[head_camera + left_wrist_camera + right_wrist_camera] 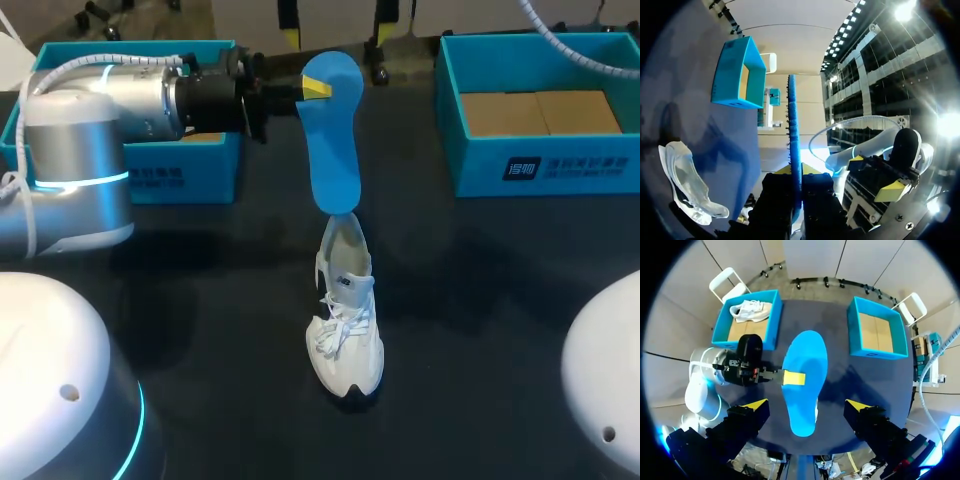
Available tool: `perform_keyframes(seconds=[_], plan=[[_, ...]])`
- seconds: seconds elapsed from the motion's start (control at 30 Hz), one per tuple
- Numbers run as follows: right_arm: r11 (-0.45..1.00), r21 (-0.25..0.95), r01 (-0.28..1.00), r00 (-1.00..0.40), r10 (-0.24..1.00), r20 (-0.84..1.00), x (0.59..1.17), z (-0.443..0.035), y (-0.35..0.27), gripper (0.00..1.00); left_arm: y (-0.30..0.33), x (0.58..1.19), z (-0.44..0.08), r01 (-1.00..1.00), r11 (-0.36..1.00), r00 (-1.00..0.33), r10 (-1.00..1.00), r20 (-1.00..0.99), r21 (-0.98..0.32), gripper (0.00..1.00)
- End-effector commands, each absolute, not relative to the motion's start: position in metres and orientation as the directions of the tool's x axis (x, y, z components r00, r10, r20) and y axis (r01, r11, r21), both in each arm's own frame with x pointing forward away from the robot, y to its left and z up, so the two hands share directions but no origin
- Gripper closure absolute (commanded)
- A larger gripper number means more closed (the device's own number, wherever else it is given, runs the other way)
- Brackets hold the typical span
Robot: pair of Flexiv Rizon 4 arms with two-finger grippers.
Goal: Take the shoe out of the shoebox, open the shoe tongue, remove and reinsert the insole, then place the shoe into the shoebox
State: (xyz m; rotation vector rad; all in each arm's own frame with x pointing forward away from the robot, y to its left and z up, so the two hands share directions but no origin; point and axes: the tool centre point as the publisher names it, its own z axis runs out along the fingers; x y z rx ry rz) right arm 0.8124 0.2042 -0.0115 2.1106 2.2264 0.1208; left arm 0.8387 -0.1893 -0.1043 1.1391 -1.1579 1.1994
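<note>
**One insole in the left gripper, above the shoe**

Your left gripper (314,88) is clamped on the single blue insole (333,140), pinching it by one long edge and holding it in the air over the table (200,300). In the left wrist view you see the insole edge-on, with both yellow tips pressed against it from two sides.

You have two shoes in sight. One white shoe (345,320) stands upright on the table under the insole, toe toward the robot and laces up. The second white shoe (752,310) lies inside the left shoebox (740,344).

There are two blue shoeboxes at the far side of the table, well apart. The right shoebox (480,165) shows only its brown floor.

Your right gripper (806,405) hangs high over the insole, looking straight down on it. Its fingers are spread wide and grip nothing.
</note>
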Motion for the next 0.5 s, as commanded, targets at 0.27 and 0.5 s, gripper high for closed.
perform_keyframes(seconds=[0.27,0.5], plan=[[0.010,0.165,0.986,-0.034,0.989,0.142,0.810,-0.016,0.194,0.00,-0.189,0.838,-0.104,-0.999,0.036,0.023,0.069,0.997,0.021,1.00],[-0.007,0.173,0.985,-0.031,0.977,0.213,0.812,-0.020,0.183,0.00,-0.189,0.838,-0.104,-0.999,0.036,0.023,0.069,0.997,0.021,1.00]])
